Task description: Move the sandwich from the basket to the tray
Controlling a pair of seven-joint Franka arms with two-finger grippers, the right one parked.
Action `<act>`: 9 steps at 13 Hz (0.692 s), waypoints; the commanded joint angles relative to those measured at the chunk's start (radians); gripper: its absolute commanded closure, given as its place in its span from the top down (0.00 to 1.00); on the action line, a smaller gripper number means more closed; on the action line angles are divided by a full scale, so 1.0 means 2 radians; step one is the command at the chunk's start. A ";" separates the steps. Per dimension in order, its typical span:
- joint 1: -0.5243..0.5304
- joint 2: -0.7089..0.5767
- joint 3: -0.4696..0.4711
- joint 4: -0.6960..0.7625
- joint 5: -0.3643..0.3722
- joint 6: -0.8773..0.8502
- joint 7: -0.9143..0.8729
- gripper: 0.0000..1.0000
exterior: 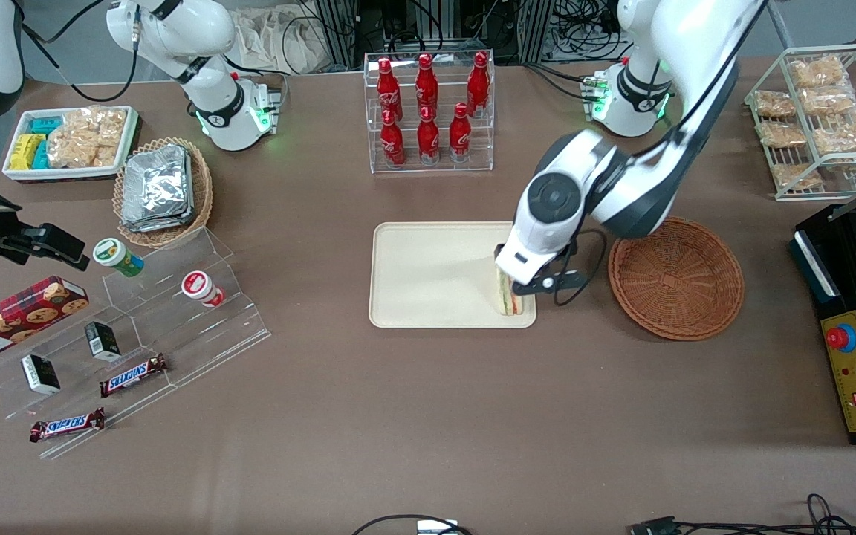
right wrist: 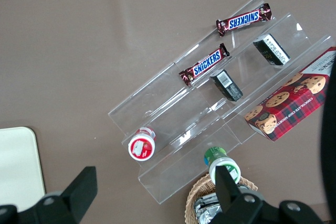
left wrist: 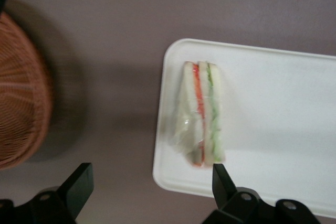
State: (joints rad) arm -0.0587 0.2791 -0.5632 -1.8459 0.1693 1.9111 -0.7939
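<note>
Nearest the front camera, two Snickers bars [exterior: 67,425] on a clear stepped display stand [exterior: 175,327] toward the parked arm's end of the table, with two small dark boxes [exterior: 103,340] and a cookie box [exterior: 15,317] beside them. Cream tray [exterior: 428,275] at table centre; sandwich [exterior: 507,299] resting on it at the corner closest to the reddish-brown basket [exterior: 677,279] (filling stripes, red and green, plainly visible in the left wrist view [left wrist: 205,114]). Basket just beside the tray, not touching. Gripper [exterior: 539,284] directly above the sandwich, fingers [left wrist: 223,179] spread wide and clear of the wrap, holding nothing. Farther from the camera, a clear rack of red bottles [exterior: 428,104]; tan wicker basket of foil packs [exterior: 164,189] nearby.
</note>
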 commanded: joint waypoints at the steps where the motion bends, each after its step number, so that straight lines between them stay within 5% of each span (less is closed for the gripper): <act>1: 0.006 -0.105 0.051 -0.018 -0.046 -0.050 0.077 1.00; 6: -0.036 -0.187 0.277 -0.017 -0.078 -0.118 0.303 1.00; 9: -0.041 -0.183 0.313 0.018 -0.074 -0.145 0.323 1.00</act>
State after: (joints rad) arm -0.1047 -0.0917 0.0485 -1.8508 0.0300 1.6638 -0.1425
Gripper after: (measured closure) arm 0.000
